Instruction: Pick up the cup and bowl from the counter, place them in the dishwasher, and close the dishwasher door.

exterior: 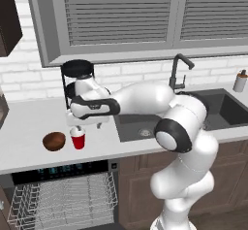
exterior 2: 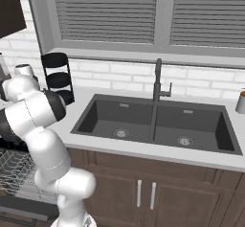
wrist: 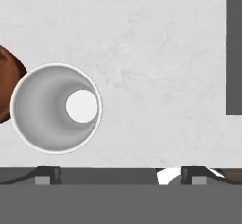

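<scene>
The red cup (exterior: 78, 139) stands upright on the light-grey counter (exterior: 29, 122), and the dark-brown bowl (exterior: 54, 140) sits just left of it. My gripper (exterior: 88, 125) hangs open a little above the cup, offset to its right. In the hand view I look straight down into the cup's white inside (wrist: 56, 107), with a slice of the bowl (wrist: 5, 90) at the left edge. The cup sits above the left fingertip (wrist: 47, 173), not centred in the gripper (wrist: 120, 173). Below the counter the dishwasher (exterior: 63, 171) is open with its wire rack (exterior: 63, 197) pulled out. Its door is folded down.
A black tiered stand (exterior: 76, 81) stands at the wall right behind my hand. The dark double sink (exterior 2: 153, 118) with its faucet (exterior 2: 160, 82) lies to the right. A soap bottle (exterior: 240, 81) is at the far right. Brown cabinets (exterior 2: 148, 192) run under the sink.
</scene>
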